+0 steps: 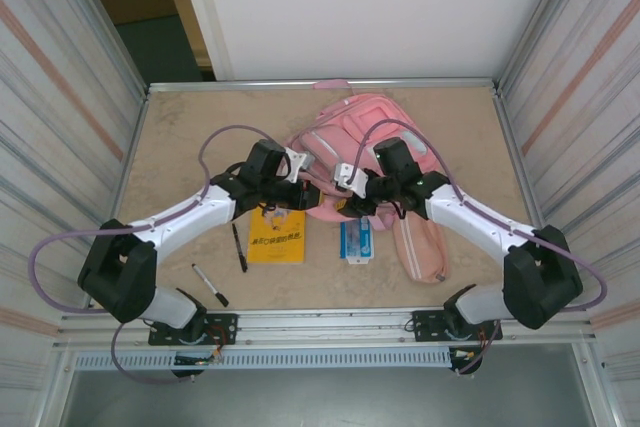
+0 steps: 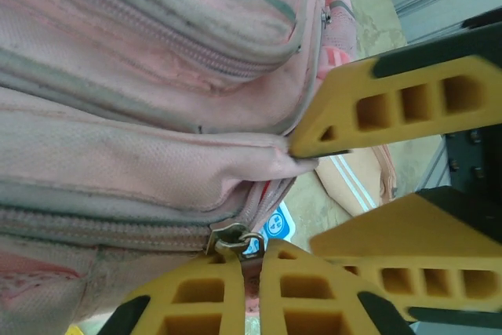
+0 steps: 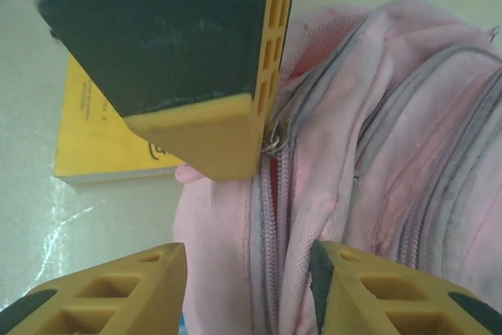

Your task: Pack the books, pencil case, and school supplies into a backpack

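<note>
Left gripper (image 2: 249,260) pinches the zip pull (image 2: 234,239) on the backpack (image 1: 350,127); right gripper (image 3: 249,249) gapes wide astride the zip (image 3: 263,217), centre frame.

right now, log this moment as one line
stage: at backpack zip | left gripper: shut on zip pull | right gripper: open, straddling zip | book, pens, packet, pouch: on table

We see a beige, marbled counter (image 1: 180,127) with a corrugated metal wall (image 1: 60,97) at 9 o'clock and a matching wall (image 1: 590,67) at 3 o'clock. At 12 o'clock stands a plain white panel (image 1: 380,7), and a short strip of pink backpack strap lies on the counter's far edge. At 11 o'clock we find a dark opening (image 1: 150,42). A metal rail (image 1: 320,319) and a slotted strip (image 1: 330,357) run along 6 o'clock.
</note>
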Controlling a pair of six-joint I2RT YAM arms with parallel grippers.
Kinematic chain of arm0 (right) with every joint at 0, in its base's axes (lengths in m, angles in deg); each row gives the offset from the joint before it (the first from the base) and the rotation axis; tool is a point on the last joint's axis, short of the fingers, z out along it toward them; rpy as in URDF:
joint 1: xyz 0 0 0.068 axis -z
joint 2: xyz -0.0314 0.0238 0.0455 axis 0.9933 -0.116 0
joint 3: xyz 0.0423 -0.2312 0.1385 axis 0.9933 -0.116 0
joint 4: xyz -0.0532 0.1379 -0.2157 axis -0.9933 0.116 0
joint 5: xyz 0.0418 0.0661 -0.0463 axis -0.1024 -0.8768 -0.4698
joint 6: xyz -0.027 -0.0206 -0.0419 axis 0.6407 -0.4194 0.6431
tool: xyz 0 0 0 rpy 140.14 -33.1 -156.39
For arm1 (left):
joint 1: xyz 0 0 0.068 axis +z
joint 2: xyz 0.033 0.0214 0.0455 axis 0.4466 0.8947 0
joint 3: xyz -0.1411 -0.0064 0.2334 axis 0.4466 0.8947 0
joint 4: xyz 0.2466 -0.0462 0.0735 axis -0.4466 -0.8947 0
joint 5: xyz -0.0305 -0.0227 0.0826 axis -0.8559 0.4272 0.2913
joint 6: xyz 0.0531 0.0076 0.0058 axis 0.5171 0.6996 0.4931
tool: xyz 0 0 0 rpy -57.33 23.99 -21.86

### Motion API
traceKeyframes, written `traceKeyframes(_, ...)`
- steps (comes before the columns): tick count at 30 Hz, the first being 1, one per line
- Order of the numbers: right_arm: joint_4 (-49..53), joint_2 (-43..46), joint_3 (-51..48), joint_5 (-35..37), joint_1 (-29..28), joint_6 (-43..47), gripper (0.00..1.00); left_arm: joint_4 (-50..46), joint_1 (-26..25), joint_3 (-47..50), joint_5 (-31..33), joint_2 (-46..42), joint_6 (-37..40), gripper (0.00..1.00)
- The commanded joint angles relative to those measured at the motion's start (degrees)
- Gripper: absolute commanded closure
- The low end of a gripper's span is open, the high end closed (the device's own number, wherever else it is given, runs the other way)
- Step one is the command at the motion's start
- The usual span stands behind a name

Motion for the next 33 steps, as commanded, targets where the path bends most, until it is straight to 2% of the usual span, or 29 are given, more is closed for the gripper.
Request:
traceKeyframes(1, 0.32, -3.01, 1.82, 6.59, -1.15, -0.11, 0.61, 3.98, -0.21, -1.07, -2.72, -2.09, -0.42, 1.0)
traceKeyframes(5, 2.65, -4.61, 3.4, 10.79, -1.49, 5.46, 0.89, 2.23, 1.32, 0.59, 2.48, -4.5, -1.53, 1.0)
traceKeyframes(8, 6.03, -6.13, 6.86, 13.88, -1.44, 11.68, 1.0, 4.39, 3.28, 3.68, 5.14, -6.13, -3.33, 1.0)
traceKeyframes(15, 8.31, -9.01, 13.46, 14.32, 0.6, 22.21, 1.0, 1.66, 4.45, 2.66, 0.95, -3.91, -2.63, 1.0)
traceKeyframes(20, 10.68, -9.28, 13.79, 16.67, 3.86, 30.14, 1.0, 0.95, 4.67, 4.03, 3.73, -4.95, -1.77, 1.0)
traceKeyframes(22, 12.28, -9.47, 14.11, 18.03, 6.13, 31.44, 1.0, 0.68, 4.67, 3.76, 2.97, -4.13, -1.29, 1.0)
traceKeyframes(26, 14.62, -8.83, 13.78, 12.5, 11.44, 32.48, 0.98, 1.14, 3.77, 2.36, -0.95, -1.43, -0.64, 1.0)
traceKeyframes(31, 11.06, -5.67, 9.33, 6.98, 11.17, 28.11, 1.0, 5.19, 2.79, 1.54, -4.12, 1.29, -2.47, 1.0)
traceKeyframes(32, 9.96, -5.15, 8.54, 5.72, 11.23, 27.02, 1.0, 6.33, 2.7, 1.57, -4.45, 1.35, -2.81, 0.93)
traceKeyframes(33, 8.89, -4.48, 7.66, 4.38, 11.31, 25.92, 1.0, 7.7, 2.49, 1.66, -4.39, 1.49, -3.35, 0.79)
